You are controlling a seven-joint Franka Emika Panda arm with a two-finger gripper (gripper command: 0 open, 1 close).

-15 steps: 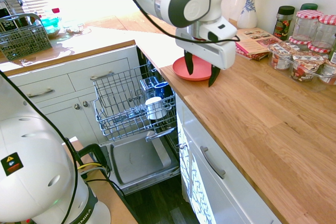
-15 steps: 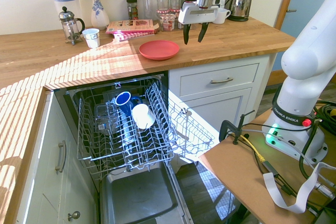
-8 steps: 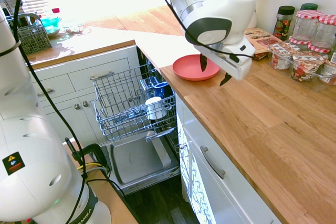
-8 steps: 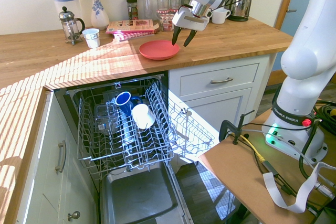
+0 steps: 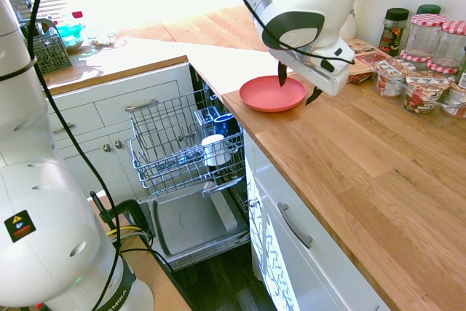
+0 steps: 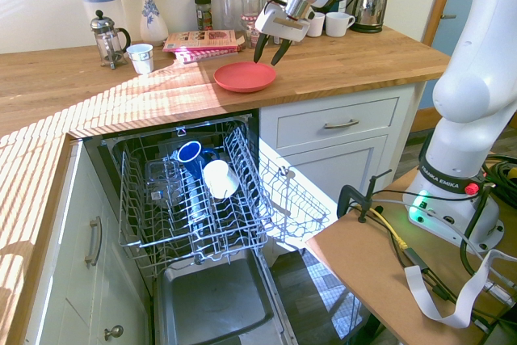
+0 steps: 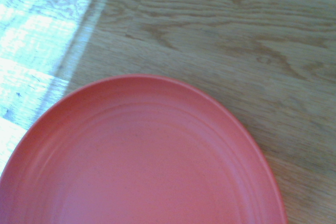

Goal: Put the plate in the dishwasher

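Coral-red plate (image 6: 245, 77) first: it lies flat and ungripped on the wooden surface (image 6: 355, 61), beside the pulled-out dishwasher rack (image 6: 145, 242). Left to right in the second exterior view, the blue mug (image 6: 191, 153) and white cup (image 6: 220, 180) occupy the rack; a plate lowered too close could knock them or snag on the wires. At the plate's right side, the pincer (image 6: 266, 61) is spread wide, holding nothing. Because the rim is low and shallow, a poorly angled approach might push the plate, strike the wood or close above the edge.
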